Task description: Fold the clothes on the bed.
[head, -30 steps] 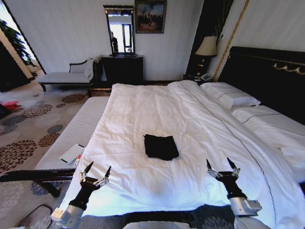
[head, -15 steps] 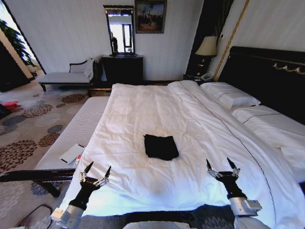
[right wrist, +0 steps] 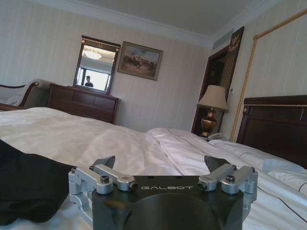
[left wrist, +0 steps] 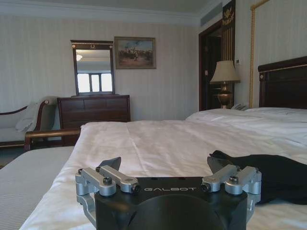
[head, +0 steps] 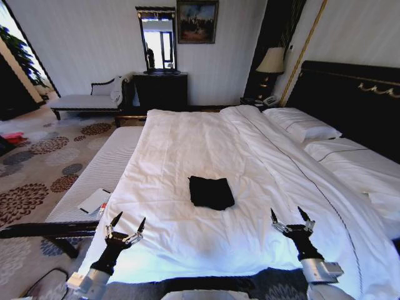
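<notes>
The clothes (head: pixel 211 192), a black piece folded into a small rectangle, lie in the lower middle of the head frame on the white duvet of the bed (head: pixel 187 144). The left gripper (head: pixel 127 225) stands at lower left, fingers spread open and empty. The right gripper (head: pixel 289 219) stands at lower right, also open and holding nothing. Both are apart from the clothes.

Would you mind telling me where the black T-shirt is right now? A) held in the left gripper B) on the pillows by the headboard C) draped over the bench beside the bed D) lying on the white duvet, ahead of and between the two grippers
D: the black T-shirt lies in a compact shape on the white duvet, apart from the left gripper and right gripper, both with jaws open.
</notes>
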Robot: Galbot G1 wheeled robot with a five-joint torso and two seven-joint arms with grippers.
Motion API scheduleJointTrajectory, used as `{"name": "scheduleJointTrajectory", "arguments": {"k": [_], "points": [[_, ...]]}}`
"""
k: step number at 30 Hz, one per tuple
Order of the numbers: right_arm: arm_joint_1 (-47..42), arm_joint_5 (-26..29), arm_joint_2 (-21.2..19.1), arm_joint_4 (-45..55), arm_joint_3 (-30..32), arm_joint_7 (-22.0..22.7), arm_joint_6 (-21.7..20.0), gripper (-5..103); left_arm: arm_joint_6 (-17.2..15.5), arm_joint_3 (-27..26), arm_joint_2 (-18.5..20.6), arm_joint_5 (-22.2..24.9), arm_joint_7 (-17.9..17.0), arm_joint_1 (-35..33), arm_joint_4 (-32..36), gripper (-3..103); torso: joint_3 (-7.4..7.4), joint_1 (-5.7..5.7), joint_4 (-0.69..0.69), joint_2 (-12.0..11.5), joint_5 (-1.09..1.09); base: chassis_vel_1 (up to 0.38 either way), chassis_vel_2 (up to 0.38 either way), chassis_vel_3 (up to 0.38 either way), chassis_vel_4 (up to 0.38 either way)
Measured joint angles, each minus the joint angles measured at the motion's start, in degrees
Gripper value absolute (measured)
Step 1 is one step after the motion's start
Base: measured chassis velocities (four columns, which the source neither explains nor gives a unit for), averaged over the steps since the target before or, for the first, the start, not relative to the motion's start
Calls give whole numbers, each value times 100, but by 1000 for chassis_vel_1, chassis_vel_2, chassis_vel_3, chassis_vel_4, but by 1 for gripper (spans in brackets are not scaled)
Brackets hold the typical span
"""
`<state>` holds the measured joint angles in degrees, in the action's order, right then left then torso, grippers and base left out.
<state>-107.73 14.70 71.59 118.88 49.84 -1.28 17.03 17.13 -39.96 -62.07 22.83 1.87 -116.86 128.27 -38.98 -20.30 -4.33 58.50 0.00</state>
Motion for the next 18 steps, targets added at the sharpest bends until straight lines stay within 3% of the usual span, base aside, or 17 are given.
{"name": "scheduleJointTrajectory", "arguments": {"k": [18], "points": [[0, 0, 0, 0, 0, 0, 0, 100, 0, 0, 0, 0, 0, 0, 0, 100, 0, 0, 0, 0, 0, 0, 0, 0, 0]]}}
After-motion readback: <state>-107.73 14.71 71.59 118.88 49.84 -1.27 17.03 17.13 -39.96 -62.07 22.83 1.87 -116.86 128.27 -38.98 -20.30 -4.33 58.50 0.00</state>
